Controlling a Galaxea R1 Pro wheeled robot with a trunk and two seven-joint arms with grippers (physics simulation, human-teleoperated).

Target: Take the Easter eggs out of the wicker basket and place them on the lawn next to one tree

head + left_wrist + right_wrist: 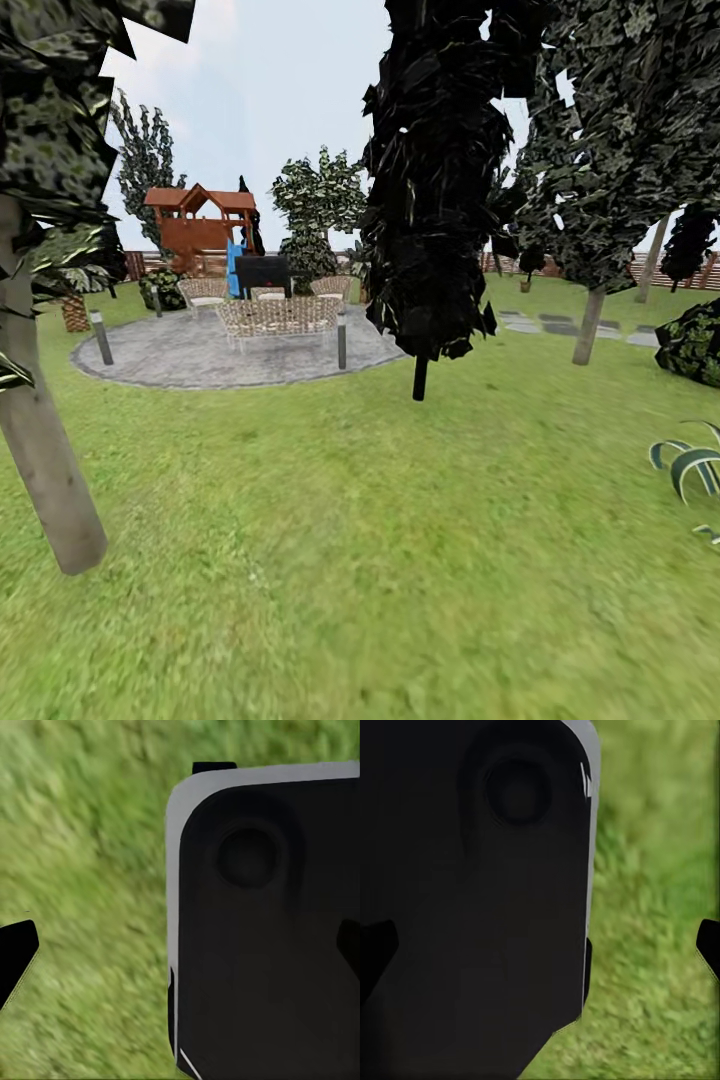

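The lawn (380, 520) spreads wide and green through the garden in the head view. A tree with a thick pale grey-brown trunk (45, 450) stands close at the left. A second light-trunked tree (590, 325) stands farther off at the right. The Easter eggs are out of view. A small brown woven container (75, 313) sits far back at the left; I cannot tell whether it is the wicker basket. My left gripper (182, 952) and right gripper (542, 949) each hang open over grass beside my own dark body, nothing between the fingers.
A dark narrow cypress-like tree (430, 200) rises mid-view. Behind it lies a round grey paved patio (200, 355) with wicker chairs, short bollard lamps and a wooden playhouse (200, 225). Stepping stones (560, 325), a bush (695, 345) and a striped plant (690, 465) are at the right.
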